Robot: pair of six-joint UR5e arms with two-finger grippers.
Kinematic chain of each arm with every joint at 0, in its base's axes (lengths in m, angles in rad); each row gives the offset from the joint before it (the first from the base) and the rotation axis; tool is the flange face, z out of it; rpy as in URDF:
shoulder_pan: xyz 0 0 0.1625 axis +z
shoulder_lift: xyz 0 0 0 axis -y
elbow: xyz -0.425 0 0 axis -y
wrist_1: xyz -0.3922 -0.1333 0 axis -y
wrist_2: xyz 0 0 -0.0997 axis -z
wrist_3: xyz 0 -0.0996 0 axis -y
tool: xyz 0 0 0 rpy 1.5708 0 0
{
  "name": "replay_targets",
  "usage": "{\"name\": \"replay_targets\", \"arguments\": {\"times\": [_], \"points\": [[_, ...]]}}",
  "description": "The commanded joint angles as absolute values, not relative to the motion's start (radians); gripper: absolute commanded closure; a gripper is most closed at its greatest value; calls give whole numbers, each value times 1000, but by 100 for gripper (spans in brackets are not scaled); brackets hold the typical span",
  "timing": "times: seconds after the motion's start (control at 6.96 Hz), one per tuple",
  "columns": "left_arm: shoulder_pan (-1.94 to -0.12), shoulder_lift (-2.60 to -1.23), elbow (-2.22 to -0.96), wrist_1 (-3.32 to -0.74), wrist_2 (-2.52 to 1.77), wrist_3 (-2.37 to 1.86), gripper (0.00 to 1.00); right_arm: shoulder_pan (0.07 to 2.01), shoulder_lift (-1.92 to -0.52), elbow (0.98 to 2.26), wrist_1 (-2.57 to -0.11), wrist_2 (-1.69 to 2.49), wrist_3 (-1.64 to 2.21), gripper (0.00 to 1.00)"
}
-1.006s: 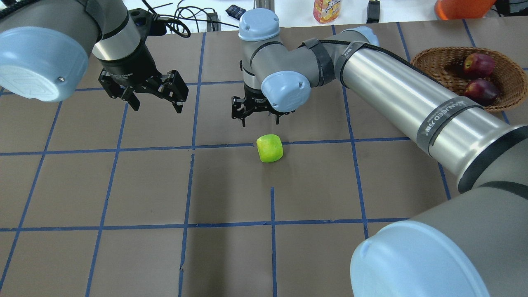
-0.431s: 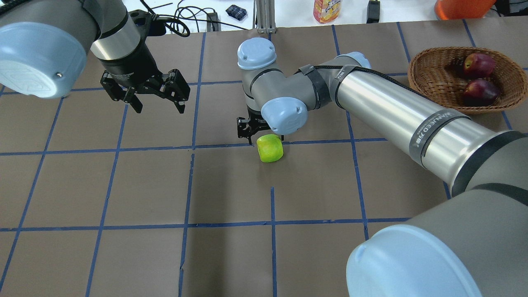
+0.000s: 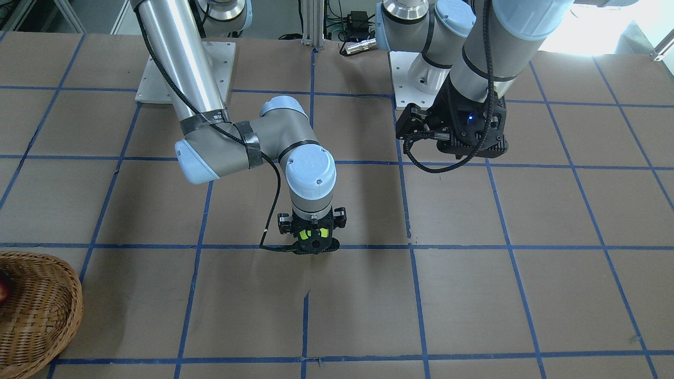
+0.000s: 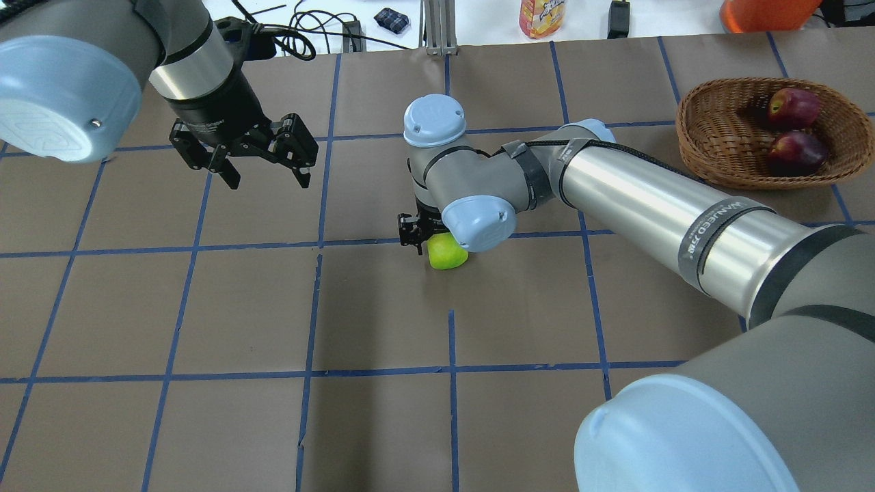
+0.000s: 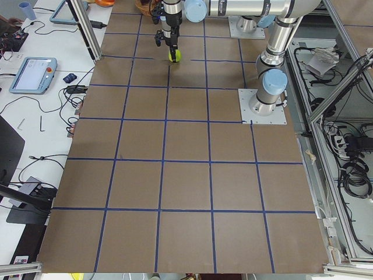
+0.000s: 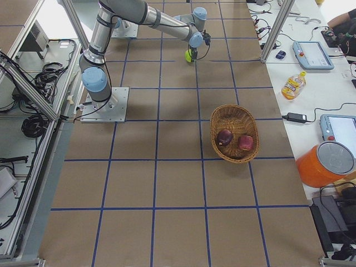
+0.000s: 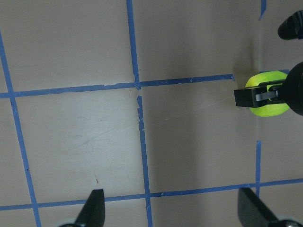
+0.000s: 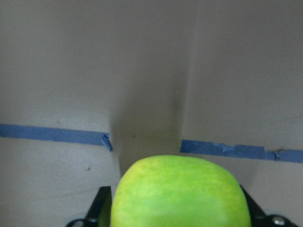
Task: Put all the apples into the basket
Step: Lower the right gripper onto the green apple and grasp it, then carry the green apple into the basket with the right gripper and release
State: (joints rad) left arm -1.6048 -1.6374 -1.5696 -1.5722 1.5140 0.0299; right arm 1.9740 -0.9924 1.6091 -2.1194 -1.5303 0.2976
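The lime green apple (image 4: 448, 257) lies on the table by a blue tape line. My right gripper (image 3: 314, 239) points straight down over it, open, with one finger on each side. The right wrist view shows the apple (image 8: 180, 194) filling the gap between the fingers. The apple is still on the table. The wicker basket (image 4: 718, 116) stands at the far right and holds the red apple with a yellow patch (image 4: 793, 107) and the maroon apple (image 4: 796, 152). My left gripper (image 4: 263, 174) hangs open and empty above the table, to the left of the green apple.
Brown paper with a blue tape grid covers the table. A juice bottle (image 4: 541, 17), an orange container (image 4: 765, 10) and cables lie beyond the far edge. My right forearm (image 4: 649, 198) stretches across the space between the basket and the green apple.
My right gripper has come down and towards the green apple, from above and behind it to straddling it. The left gripper has shifted only slightly.
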Motion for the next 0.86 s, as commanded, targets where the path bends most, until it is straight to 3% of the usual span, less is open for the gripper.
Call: {"name": "replay_targets", "arguments": {"times": [0.0,0.14,0.43,0.72], "points": [[-1598,-1638,-1569,-1572,1502,29,0,1954,-1018,1600,-2119,-1525,295,67],[-1585,-1637,-1568,-1572,1482,29,0,1915,-1046,1586,-2106,-1523,237,74],[-1585,-1635,-1569,-1572,1476,31,0,1759,-1066,1453,-1922,-1514,-27,75],[-1585,-1631,-1568,-1572,1476,31,0,1595,-1055,1305,-1705,-1535,-299,93]]}}
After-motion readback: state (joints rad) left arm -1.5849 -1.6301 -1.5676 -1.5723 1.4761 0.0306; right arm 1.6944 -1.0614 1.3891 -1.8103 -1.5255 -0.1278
